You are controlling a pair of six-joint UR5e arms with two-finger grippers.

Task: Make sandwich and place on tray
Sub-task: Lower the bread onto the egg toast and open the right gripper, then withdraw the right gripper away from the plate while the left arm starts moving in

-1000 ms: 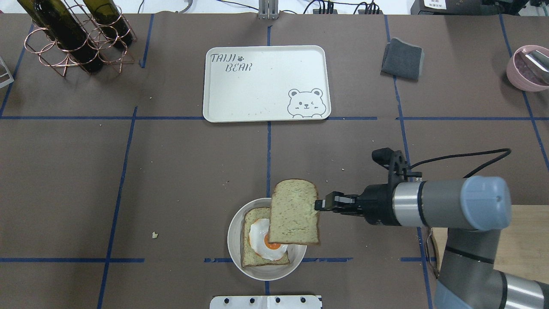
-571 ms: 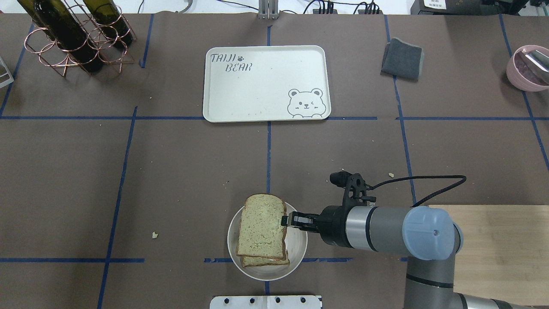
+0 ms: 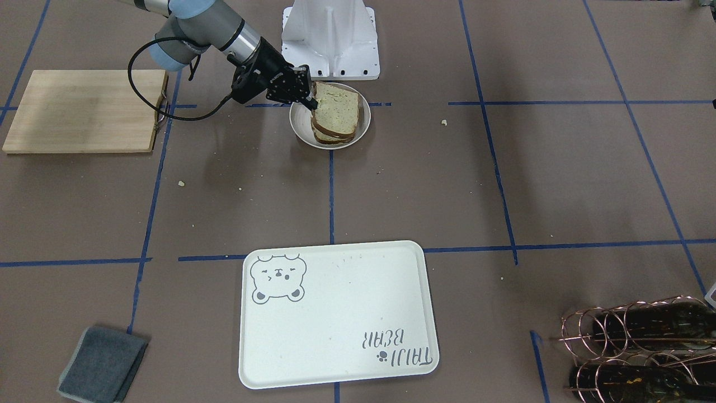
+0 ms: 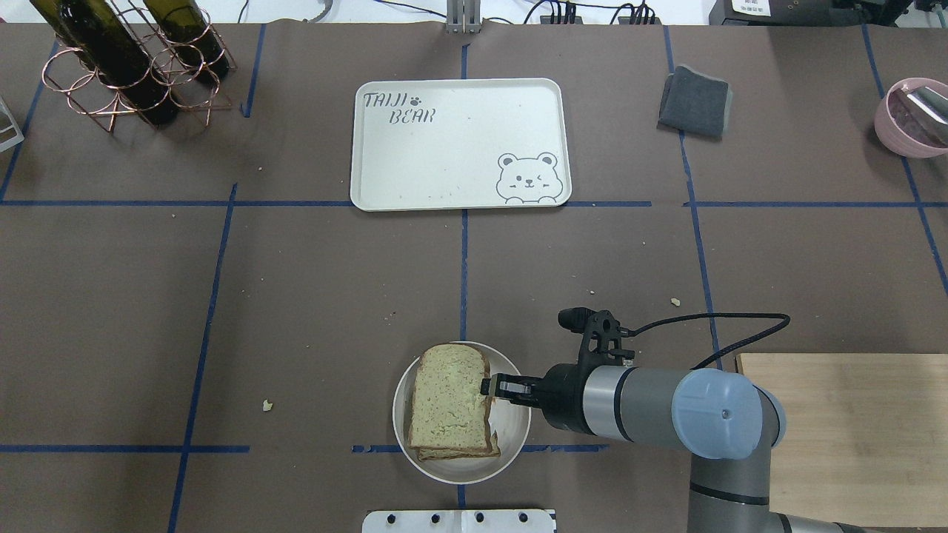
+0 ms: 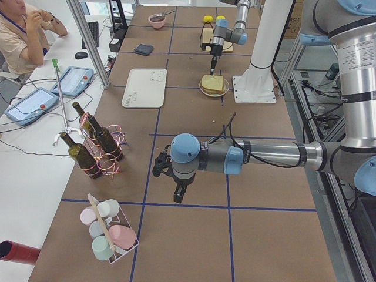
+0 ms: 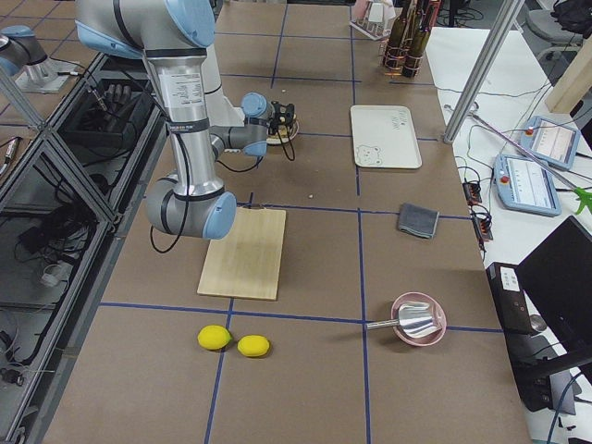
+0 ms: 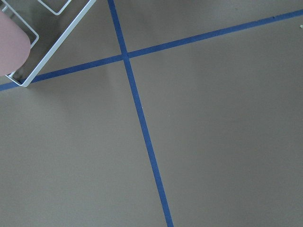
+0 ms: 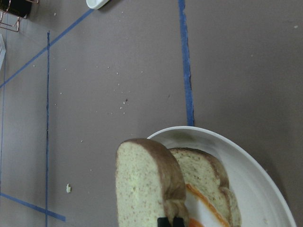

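Note:
The sandwich (image 4: 450, 403) lies on a small round off-white plate (image 4: 511, 433) at the table's near middle. Its top bread slice (image 8: 142, 189) rests over the lower slice (image 8: 203, 172), and the fried egg (image 8: 203, 210) peeks out between them. My right gripper (image 4: 486, 386) is shut on the top slice's right crust edge, on the left in the front view (image 3: 310, 102). The cream tray (image 4: 459, 144) with the bear drawing stands empty at the far middle. My left gripper (image 5: 178, 195) hangs over bare table far to the left; I cannot tell its state.
A wooden cutting board (image 4: 852, 437) lies right of the plate. A grey cloth (image 4: 695, 101) and a pink bowl (image 4: 911, 115) are far right, a wine bottle rack (image 4: 133, 66) far left. A cup rack (image 5: 108, 232) stands near my left gripper.
The right gripper moved left and down with the top slice, from raised over the plate's right side to lying on the egg and lower slice.

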